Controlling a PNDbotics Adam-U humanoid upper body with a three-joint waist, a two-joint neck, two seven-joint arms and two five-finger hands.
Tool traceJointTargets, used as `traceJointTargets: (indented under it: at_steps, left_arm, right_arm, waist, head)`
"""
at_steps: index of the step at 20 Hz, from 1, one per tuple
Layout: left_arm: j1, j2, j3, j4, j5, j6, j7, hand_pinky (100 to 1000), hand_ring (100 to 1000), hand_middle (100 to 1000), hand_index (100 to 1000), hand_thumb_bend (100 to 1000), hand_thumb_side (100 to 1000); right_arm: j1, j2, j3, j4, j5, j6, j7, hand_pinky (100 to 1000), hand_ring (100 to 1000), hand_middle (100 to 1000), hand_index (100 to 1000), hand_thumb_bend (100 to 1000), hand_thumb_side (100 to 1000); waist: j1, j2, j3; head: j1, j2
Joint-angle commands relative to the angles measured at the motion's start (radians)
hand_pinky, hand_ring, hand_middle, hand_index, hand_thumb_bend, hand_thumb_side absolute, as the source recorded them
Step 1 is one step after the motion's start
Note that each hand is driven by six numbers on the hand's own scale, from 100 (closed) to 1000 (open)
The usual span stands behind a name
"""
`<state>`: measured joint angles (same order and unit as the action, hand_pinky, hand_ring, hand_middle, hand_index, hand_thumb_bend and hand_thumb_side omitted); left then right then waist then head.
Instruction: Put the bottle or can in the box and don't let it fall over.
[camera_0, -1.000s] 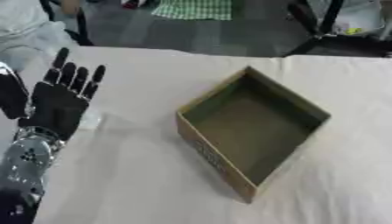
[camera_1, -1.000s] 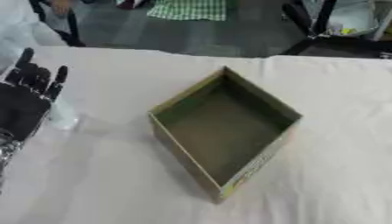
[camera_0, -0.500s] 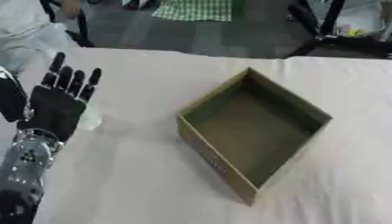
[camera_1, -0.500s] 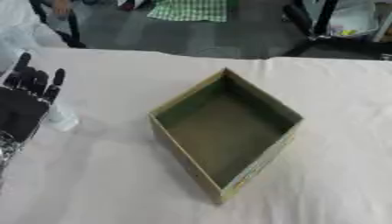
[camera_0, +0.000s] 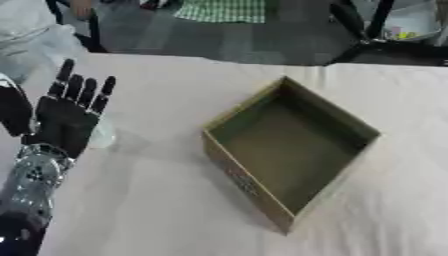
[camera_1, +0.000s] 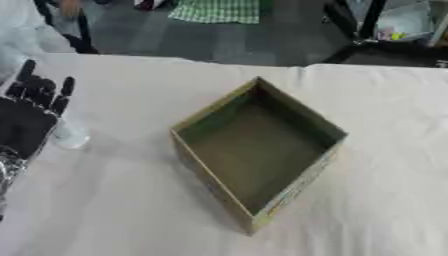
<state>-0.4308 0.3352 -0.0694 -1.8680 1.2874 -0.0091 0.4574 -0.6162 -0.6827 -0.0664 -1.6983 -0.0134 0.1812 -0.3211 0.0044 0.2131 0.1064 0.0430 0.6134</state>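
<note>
Fingers straight and holding nothing, your left hand (camera_0: 61, 120) at the frame's left stands just in front of the pale bottle (camera_1: 70, 136); curl round its body, keep it upright, then lower it into the empty box (camera_0: 346, 117) at centre.

A pale, clear thing (camera_1: 70, 136) stands mostly hidden behind the left robot hand (camera_0: 61, 122), too blurred to name, and the picture's left edge crops that hand's thumb side.
</note>
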Motion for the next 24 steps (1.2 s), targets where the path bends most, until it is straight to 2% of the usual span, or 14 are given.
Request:
traceJointTargets:
  at_steps: [1,24]
  left_arm:
    - [-0.022,0.031,0.011,0.001,0.006,-0.004,-0.004,650,374,267,1000,729,720]
    - [-0.025,0.038,0.019,0.048,-0.001,-0.011,-0.001,650,371,266,1000,729,728]
  right_arm:
    - [-0.017,-0.03,-0.004,-0.005,0.0,-0.001,0.003,805,739,730,872,100,684]
    - [-0.024,-0.032,-0.004,0.002,0.001,-0.004,0.006,806,739,730,873,100,688]
  waist:
    - [-0.001,-0.011,-0.001]
    - [-0.003,0.001,-0.001]
  head:
    - [0.006,-0.011]
    - [0.017,-0.003]
